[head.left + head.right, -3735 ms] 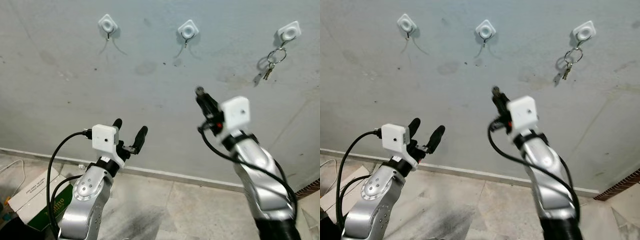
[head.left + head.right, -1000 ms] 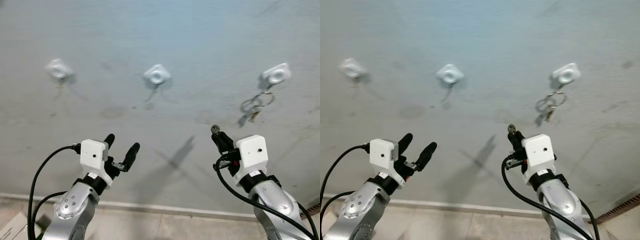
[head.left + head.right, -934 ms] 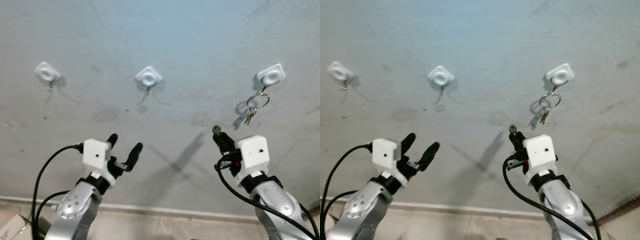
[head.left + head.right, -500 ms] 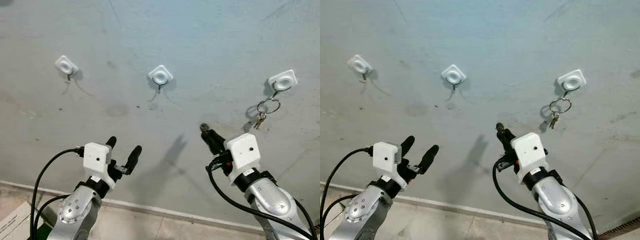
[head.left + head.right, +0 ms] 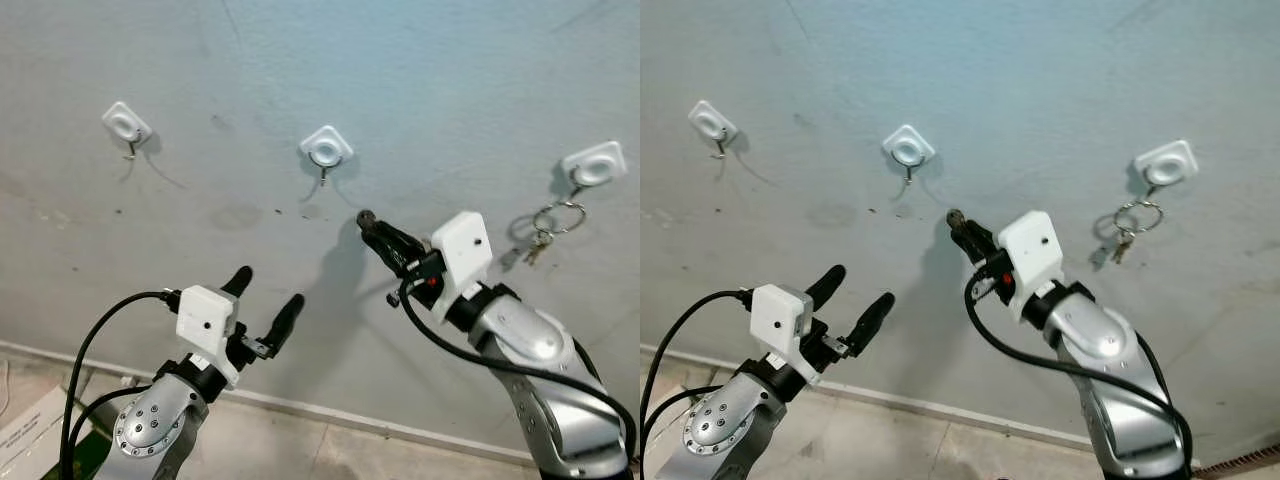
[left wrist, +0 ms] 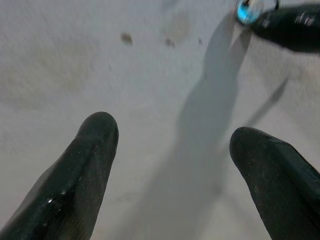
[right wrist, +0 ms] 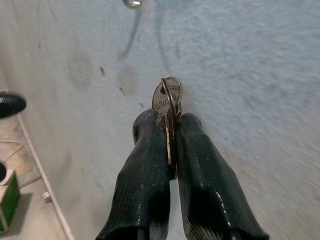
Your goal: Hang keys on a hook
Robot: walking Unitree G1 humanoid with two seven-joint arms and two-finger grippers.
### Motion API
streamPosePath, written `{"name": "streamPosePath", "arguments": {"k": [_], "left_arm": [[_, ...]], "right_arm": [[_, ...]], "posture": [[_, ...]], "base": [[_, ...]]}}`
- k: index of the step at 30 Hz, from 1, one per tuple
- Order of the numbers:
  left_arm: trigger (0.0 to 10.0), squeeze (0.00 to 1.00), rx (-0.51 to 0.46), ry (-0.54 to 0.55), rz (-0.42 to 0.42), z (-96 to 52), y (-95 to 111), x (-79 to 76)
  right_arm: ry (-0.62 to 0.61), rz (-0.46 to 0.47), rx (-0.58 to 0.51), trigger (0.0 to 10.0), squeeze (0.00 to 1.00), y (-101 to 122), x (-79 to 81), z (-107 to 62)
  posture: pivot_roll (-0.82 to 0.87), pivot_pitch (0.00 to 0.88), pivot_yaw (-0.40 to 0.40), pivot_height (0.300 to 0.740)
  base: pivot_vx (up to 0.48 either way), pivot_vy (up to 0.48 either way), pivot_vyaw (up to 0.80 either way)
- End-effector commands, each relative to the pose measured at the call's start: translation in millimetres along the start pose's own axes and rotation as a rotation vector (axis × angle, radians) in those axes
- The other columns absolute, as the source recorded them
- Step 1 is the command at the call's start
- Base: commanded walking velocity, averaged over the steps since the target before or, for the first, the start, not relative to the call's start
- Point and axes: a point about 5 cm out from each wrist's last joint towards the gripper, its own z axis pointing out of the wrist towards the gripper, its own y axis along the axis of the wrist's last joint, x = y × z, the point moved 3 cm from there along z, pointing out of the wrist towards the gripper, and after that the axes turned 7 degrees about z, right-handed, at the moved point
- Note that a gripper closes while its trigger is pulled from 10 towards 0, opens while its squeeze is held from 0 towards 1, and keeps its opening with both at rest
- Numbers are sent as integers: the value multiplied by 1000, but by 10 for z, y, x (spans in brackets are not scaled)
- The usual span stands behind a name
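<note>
Three white hooks are fixed on the grey wall: a left hook, a middle hook and a right hook. A bunch of keys hangs from the right hook. My right gripper is raised just below and to the right of the middle hook, close to the wall. It is shut on a silver key with a ring, which sticks out past the fingertips. My left gripper is lower down, open and holding nothing, its two fingers spread wide before the bare wall.
A white skirting strip runs along the foot of the wall above the stone floor. A cardboard box lies on the floor at the lower left. Black cables loop from both wrists.
My right gripper has swung left with the key, from below the right hook to just under the middle hook. The left arm has also moved.
</note>
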Motion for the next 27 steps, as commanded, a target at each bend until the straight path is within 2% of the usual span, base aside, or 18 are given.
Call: {"name": "streamPosePath", "arguments": {"k": [1,11,17,27], "left_arm": [[10000,0,-37,4,19,2,110,4],[10000,0,-93,33,66,-23,256,17],[10000,0,-85,24,77,-69,250,-9],[10000,0,-107,48,66,-113,317,39]], "right_arm": [[29,5,3,10000,0,-1,9,20],[126,-6,37,10000,0,-35,29,32],[203,40,40,10000,0,5,72,23],[273,172,27,10000,0,85,-5,82]], "posture": [[22,117,36,740],[27,118,23,740],[30,114,23,740],[53,115,14,740]], "base": [[0,0,0],[0,0,0],[0,0,0],[0,0,0]]}}
